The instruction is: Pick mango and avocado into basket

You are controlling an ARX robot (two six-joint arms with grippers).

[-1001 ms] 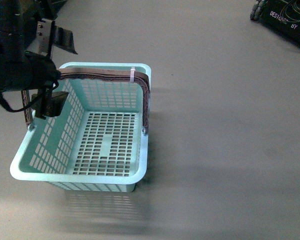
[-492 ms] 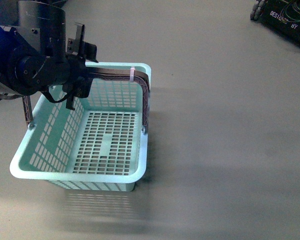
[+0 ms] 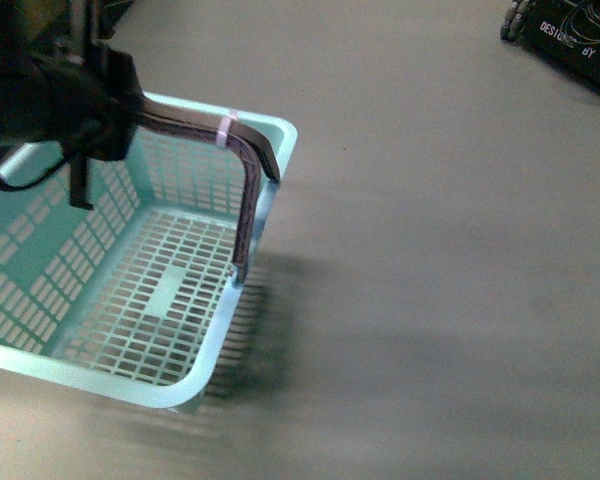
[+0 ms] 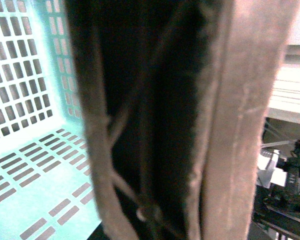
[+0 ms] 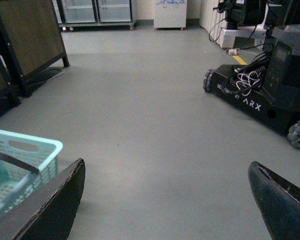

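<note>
I see grey floor (image 3: 460, 250) | aqua basket (image 3: 270, 135) tilted, left fingers (image 3: 81, 175) clamped on its brown handle (image 3: 250, 190) | right fingers (image 5: 52, 205) apart | black base (image 5: 270, 85) reads ARX

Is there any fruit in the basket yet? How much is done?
Nothing is done yet: the basket is empty. In hand now: the left pincer grips the brown handle, and the basket looks tilted. The right pincer is open and holds nothing. Left to do: both fruits. No mango or avocado shows in any view, so they must be found first.
</note>
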